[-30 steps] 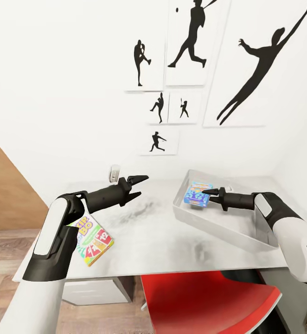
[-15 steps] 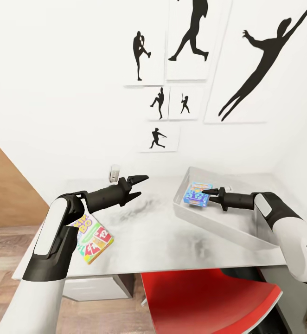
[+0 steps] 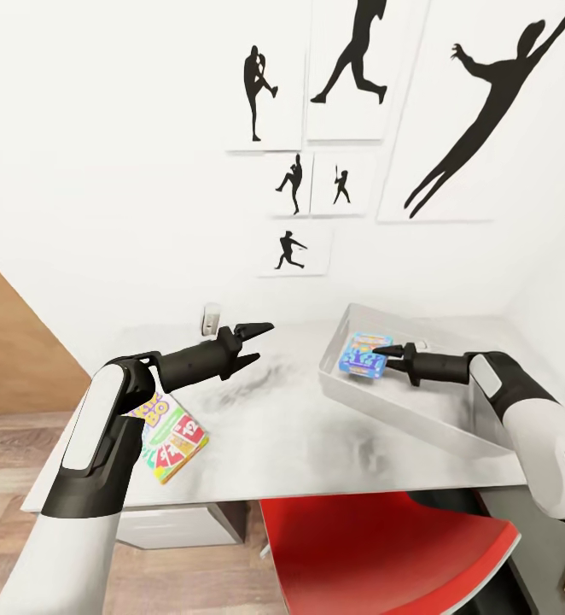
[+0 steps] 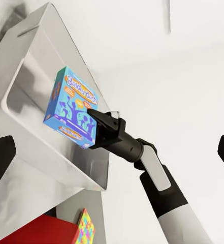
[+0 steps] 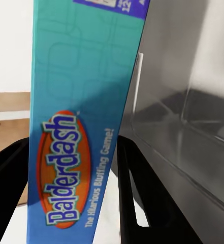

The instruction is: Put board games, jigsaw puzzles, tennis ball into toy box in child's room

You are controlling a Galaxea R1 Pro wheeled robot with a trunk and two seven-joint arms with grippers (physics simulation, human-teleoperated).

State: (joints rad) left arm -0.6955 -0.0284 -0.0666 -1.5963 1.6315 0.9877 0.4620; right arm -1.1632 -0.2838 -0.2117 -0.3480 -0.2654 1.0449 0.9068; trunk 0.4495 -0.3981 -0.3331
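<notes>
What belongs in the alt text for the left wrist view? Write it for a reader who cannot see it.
The right gripper is shut on a blue Balderdash board game, holding it over the silvery toy box on the pale table. A bright jigsaw puzzle lies near a red surface below, and a white wall stands behind.

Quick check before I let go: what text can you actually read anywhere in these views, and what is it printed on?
"Balderdash" and "The Hilarious Bluffing Game!": on the blue board game held in the right pincer over the toy box.
"BO": top of the small card game box on the table; its other print is hidden or too small.
Jigsaw puzzle: no text.
</notes>
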